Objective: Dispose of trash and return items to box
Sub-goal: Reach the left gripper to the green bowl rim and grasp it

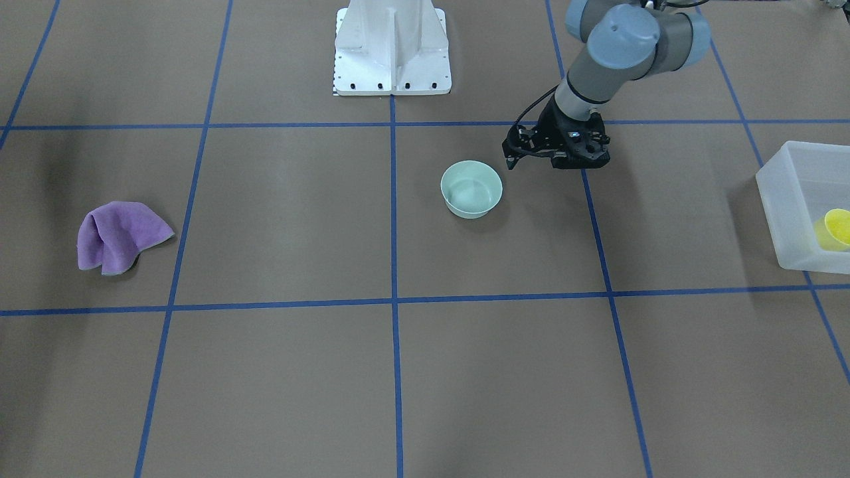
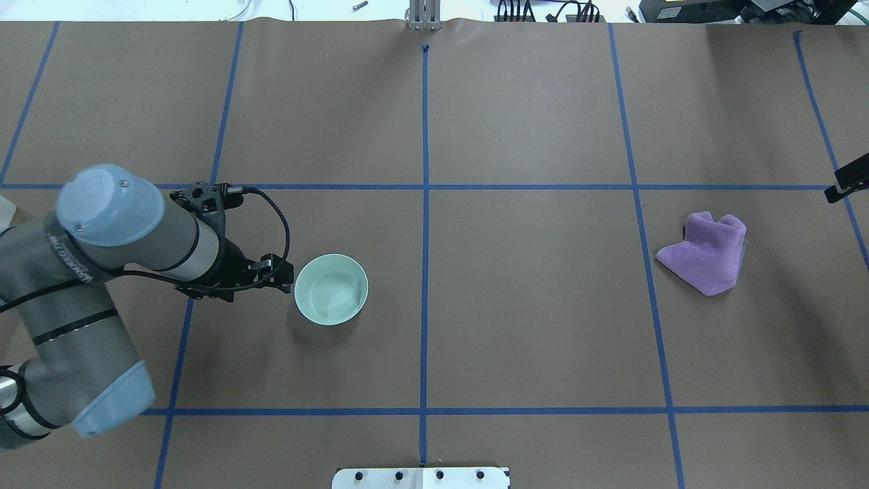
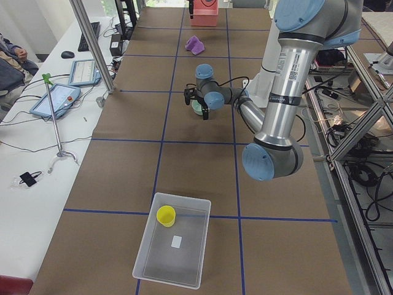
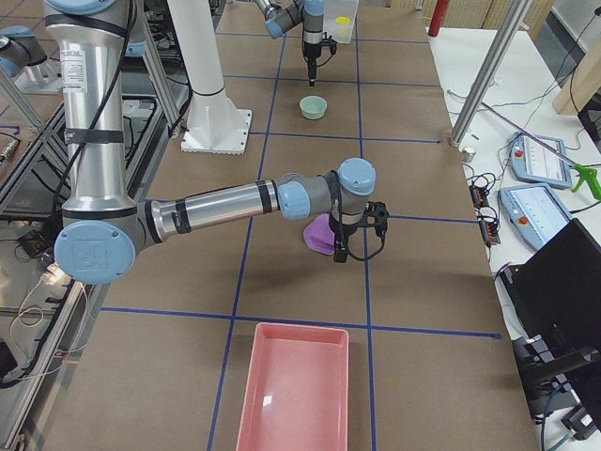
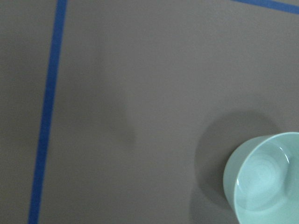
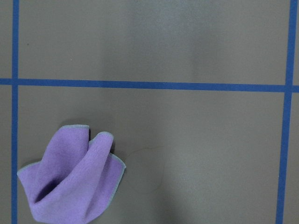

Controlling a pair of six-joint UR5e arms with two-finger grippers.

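The pale mint-green bowl (image 1: 471, 189) stands upright and empty near the table's middle; it also shows in the overhead view (image 2: 331, 288) and at the lower right of the left wrist view (image 5: 266, 179). My left gripper (image 1: 564, 158) hangs beside it, apart from it, on the box's side (image 2: 227, 280); it is open. The yellow cup (image 1: 837, 229) lies inside the translucent box (image 1: 790, 199). My right gripper (image 4: 352, 240) hovers by a purple cloth (image 4: 319, 235); it is open.
The purple cloth (image 1: 119, 236) lies crumpled far from the box, and shows in the right wrist view (image 6: 74, 182). A pink tray (image 4: 296, 385) stands at the table's end on the robot's right. The white robot base (image 1: 392, 53) stands behind the bowl.
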